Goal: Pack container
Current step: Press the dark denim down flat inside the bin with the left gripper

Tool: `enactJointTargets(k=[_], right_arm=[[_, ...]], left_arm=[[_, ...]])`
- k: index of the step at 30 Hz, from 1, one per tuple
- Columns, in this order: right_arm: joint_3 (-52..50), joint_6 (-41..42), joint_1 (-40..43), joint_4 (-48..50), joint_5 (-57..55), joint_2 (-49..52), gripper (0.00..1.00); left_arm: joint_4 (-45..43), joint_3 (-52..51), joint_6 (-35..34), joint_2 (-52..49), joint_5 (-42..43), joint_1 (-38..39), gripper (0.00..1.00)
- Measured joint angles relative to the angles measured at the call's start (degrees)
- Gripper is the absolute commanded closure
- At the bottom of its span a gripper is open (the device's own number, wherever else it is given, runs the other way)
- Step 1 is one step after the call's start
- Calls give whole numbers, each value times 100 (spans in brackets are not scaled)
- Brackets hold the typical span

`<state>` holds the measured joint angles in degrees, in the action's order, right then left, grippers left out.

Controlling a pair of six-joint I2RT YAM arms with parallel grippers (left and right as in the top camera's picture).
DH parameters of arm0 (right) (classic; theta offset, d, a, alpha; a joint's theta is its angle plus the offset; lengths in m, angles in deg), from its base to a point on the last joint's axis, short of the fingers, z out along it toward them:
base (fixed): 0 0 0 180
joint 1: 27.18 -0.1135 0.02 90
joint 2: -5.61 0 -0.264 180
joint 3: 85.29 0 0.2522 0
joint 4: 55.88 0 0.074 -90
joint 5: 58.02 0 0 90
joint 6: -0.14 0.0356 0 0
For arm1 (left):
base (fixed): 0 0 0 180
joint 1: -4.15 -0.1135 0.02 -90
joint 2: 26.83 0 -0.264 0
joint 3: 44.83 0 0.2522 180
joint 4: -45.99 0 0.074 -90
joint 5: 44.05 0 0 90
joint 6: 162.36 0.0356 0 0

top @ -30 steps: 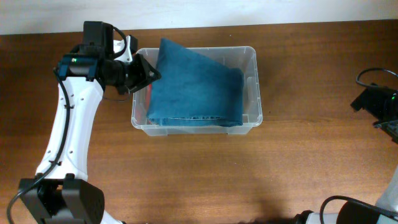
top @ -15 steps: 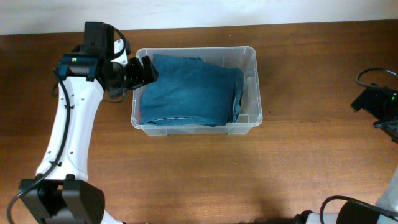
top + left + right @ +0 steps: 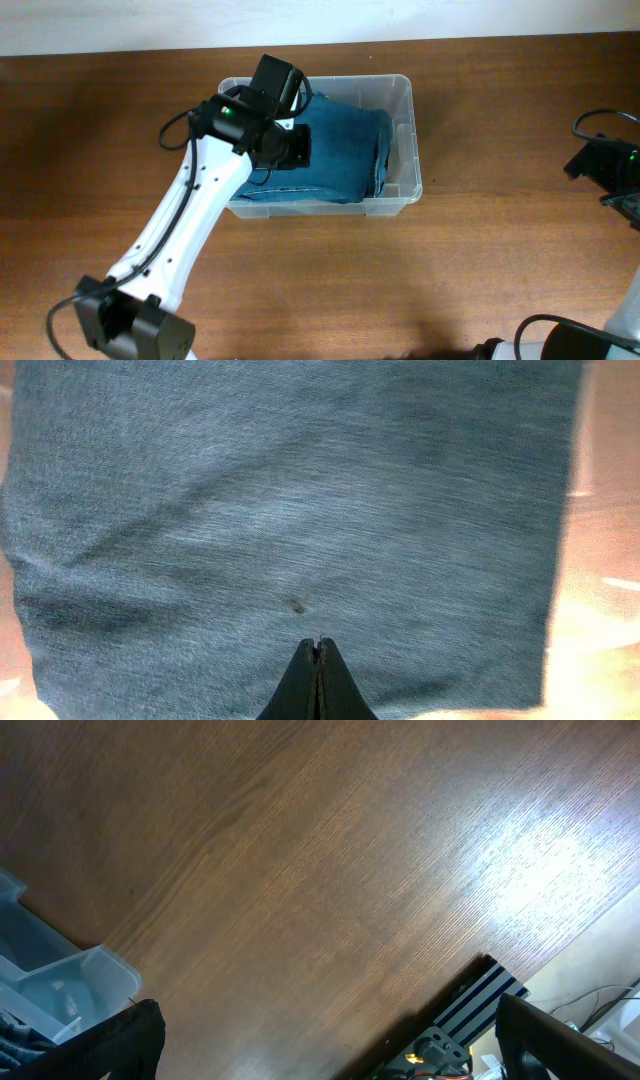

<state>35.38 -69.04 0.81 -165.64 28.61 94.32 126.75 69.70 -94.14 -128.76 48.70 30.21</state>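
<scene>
The clear plastic container (image 3: 405, 140) stands at the table's far middle. Folded blue denim (image 3: 345, 150) lies flat inside it and fills most of it. My left gripper (image 3: 297, 147) is over the container's left part, just above the denim. In the left wrist view its fingers (image 3: 317, 650) are pressed together with nothing between them, and the denim (image 3: 290, 510) fills the picture. My right gripper (image 3: 610, 170) is at the table's right edge, far from the container. In the right wrist view its fingers (image 3: 330, 1040) are wide apart and empty, and a corner of the container (image 3: 70, 980) shows at lower left.
The wooden table (image 3: 400, 280) spreads round the container. A striped black and white block (image 3: 480, 995) lies at the table edge near my right gripper. Cables hang by the right arm.
My left arm has swung from beside the container's left wall to over the denim. The denim, raised at its left side a second ago, has dropped flat into the container.
</scene>
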Motion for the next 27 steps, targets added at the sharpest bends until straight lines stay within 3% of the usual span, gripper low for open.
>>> enactJointTargets(k=[7, 17, 27], right_arm=[[0, 0, 0, 0, -2, 0, 1], [0, -2, 0, 0, 0, 0, 2], [0, 0, 0, -2, 0, 0, 2]], left_arm=[[245, 17, -122, -997, 44, -4, 99], [199, 140, -142, -1484, 208, -22, 99], [1283, 2535, -160, -1657, 369, 9, 99]])
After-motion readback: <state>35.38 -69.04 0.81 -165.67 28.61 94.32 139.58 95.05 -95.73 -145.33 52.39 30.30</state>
